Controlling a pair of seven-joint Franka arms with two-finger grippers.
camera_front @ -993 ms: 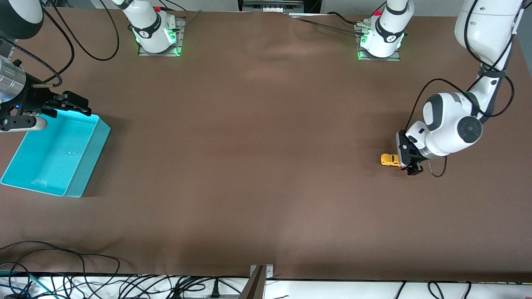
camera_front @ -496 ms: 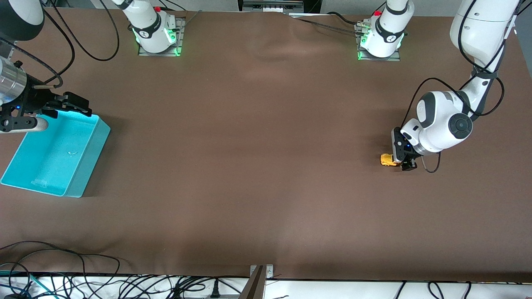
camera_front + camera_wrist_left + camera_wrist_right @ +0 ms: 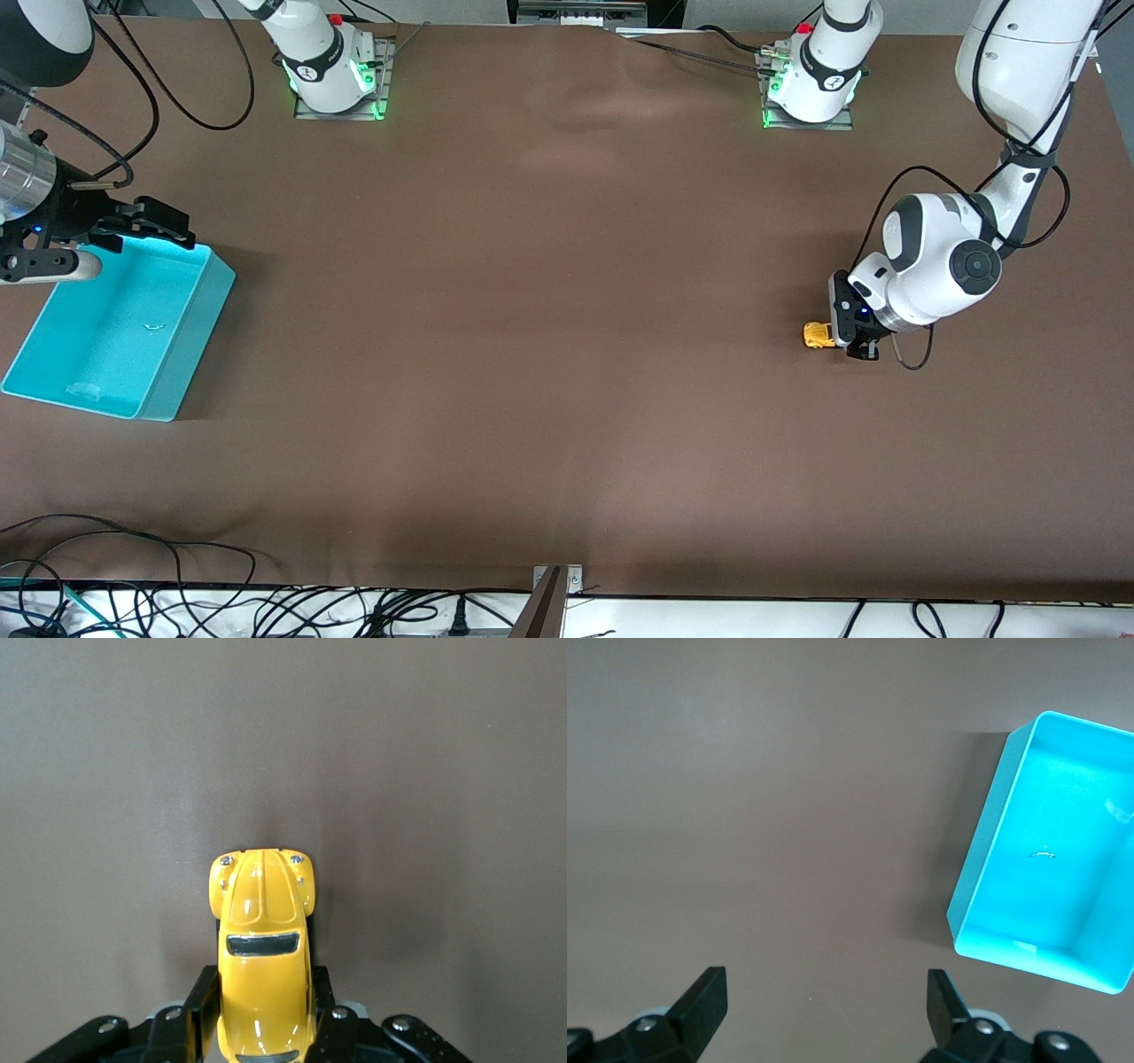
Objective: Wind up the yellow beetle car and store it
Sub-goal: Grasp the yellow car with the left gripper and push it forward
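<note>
At about nine o'clock on the brown table, toward the right arm's end, the turquoise bin is sitting with nothing in it but a small speck. The right gripper is hanging over the bin's edge that is farther from the front camera, waiting, its fingers standing spread wide with nothing between them. At about three o'clock, toward the left arm's end and well apart from the bin, the yellow beetle car is resting on its wheels on the table. The left gripper is down at the table there, its fingers pressing against both flanks of the car's body, clamping it, with the rounded hood sticking out clear of the fingertips.
</note>
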